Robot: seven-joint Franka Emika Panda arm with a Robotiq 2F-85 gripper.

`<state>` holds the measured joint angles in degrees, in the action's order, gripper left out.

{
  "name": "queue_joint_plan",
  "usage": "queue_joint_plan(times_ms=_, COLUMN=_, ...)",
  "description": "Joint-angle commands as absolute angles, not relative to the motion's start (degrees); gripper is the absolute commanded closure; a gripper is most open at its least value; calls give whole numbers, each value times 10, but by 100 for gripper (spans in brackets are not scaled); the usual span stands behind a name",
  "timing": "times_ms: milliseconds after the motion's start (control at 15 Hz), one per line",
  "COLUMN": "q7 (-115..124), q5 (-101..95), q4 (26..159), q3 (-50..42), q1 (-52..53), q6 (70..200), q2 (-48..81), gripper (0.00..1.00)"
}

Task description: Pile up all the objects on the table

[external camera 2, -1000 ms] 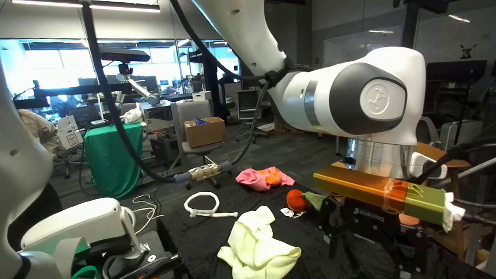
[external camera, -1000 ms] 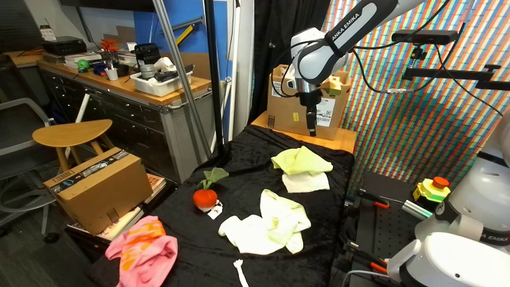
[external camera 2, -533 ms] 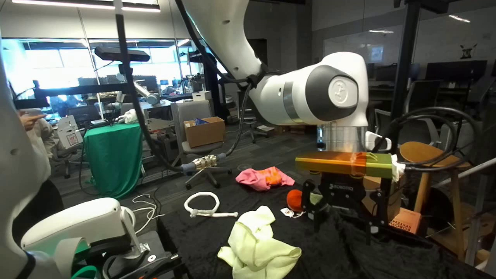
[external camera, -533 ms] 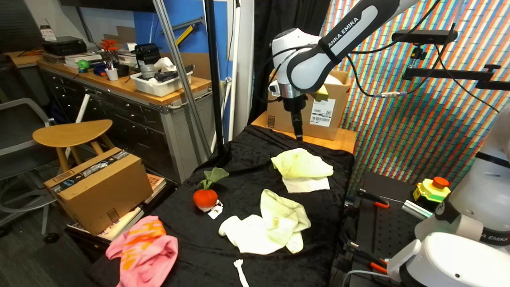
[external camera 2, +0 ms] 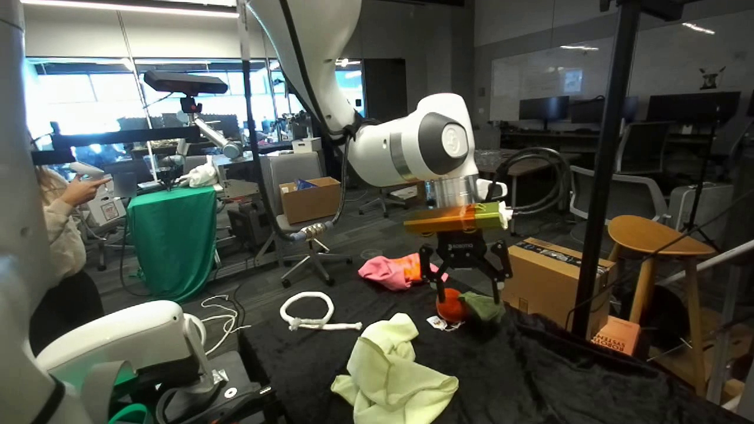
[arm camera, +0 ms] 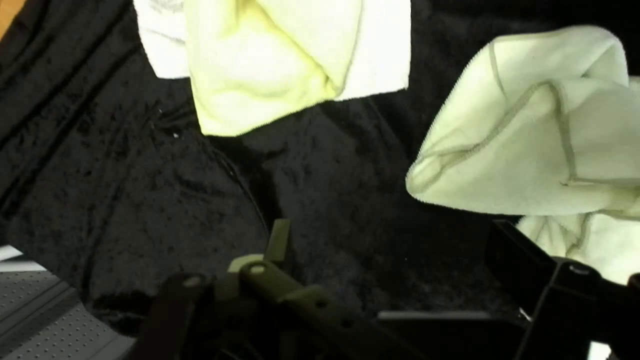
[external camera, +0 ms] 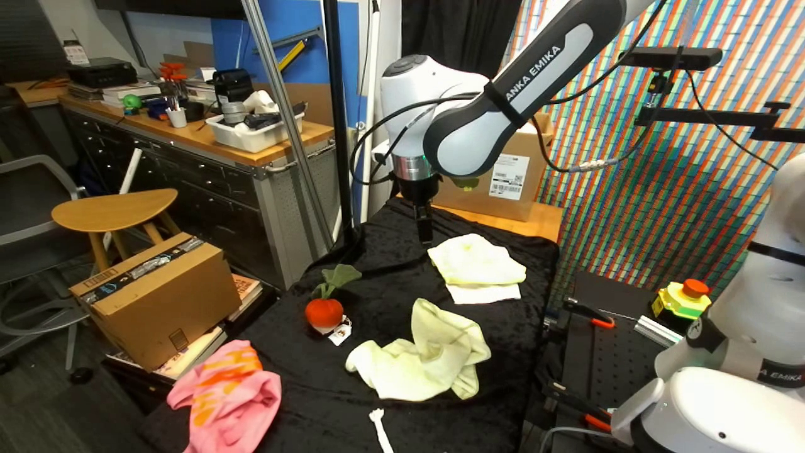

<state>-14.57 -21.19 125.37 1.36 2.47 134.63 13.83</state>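
My claw (external camera 2: pixel 469 298) hangs nose-down over the black cloth (arm camera: pixel 340 190) draped on the table (external camera: pixel 380 274), released: the fingers (arm camera: pixel 281 240) stand wide apart, with the black cloth showing between them. In the wrist view, toward eleven o'clock from my fingertips, a pale yellow cloth (arm camera: pixel 260 65) lies folded on top of a white cloth (arm camera: pixel 382 55), and between one and two o'clock a pale green cloth (arm camera: pixel 525 135) spreads in loose folds, apart from that pair and running out of sight.

Taking my claw as the dial's centre in an exterior view, a red toy (external camera: pixel 324 314) with green leaves sits at eight o'clock, a white tag (external camera: pixel 340 332) against its base. Farther out on nearly the same bearing, a pink cloth (external camera: pixel 236 406) with orange patches lies bunched at the table's edge. Toward nine o'clock in an exterior view lies a white cord (external camera 2: pixel 339 326), looped, with one straight tail.

Beyond the table, in an exterior view, a taped cardboard box (external camera: pixel 154 305) sits between eight and nine o'clock, a wooden stool (external camera: pixel 113 209) stands at nine, and a red button (external camera: pixel 695 287) on a yellow base is between three and four.
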Motion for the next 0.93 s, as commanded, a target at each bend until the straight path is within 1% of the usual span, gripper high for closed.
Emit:
queue_joint_plan(times_ms=0, q7=-111, q5=-239, q4=1208, q3=25, q1=55, q6=1339, q2=176, gripper=0)
queue_joint_plan(times_ms=400, q7=-84, q5=-267, q4=1123, q3=36, q1=107, q6=1313, q2=239, gripper=0)
queue_joint_plan(times_ms=867, q7=-9, q5=-250, q4=1013, q3=30, q1=144, q6=1332, q2=337, gripper=0)
